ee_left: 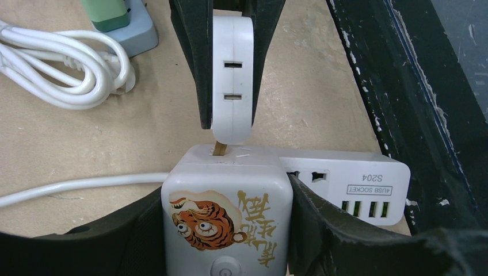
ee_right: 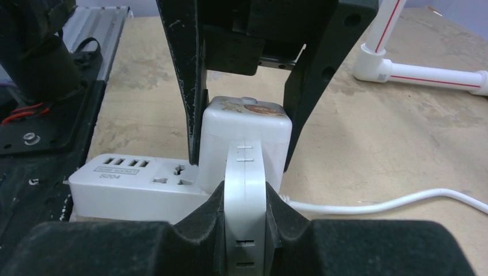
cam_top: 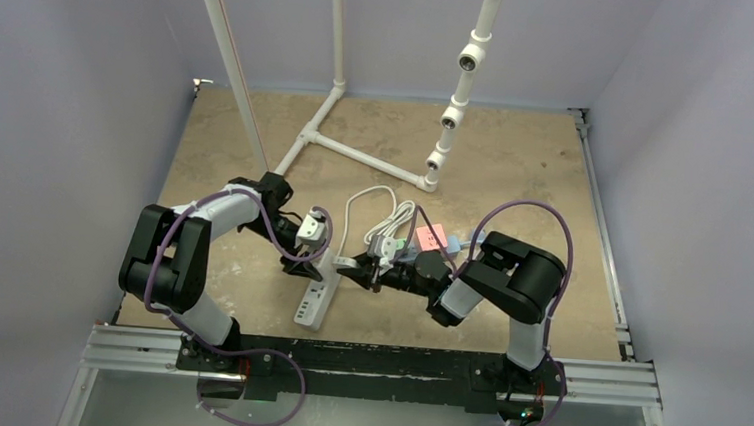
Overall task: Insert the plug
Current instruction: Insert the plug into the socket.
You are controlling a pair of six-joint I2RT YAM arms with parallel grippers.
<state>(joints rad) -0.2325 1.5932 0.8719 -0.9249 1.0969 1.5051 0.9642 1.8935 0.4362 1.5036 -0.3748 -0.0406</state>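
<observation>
Two claws meeting, plug not yet seated

Overhead, left claw [cam_top: 314, 231] and right claw [cam_top: 357, 268] are meeting over the white plastic power strip [cam_top: 314, 307] on the worktop [cam_top: 515, 183]. Left wrist: claw is clamping the strip's tiger-stickered cube [ee_left: 227, 224]; the flat white plastic plug [ee_left: 232, 86] is hanging above, brass prong [ee_left: 219, 149] just touching it, gap showing. Right wrist: claw is pinching the plug.

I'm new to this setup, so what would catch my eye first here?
The tiger-sticker cube stands out, clamped in the left gripper mid-table. The right gripper holds a white plug with its prong at the cube's face; a power strip lies alongside.
</observation>
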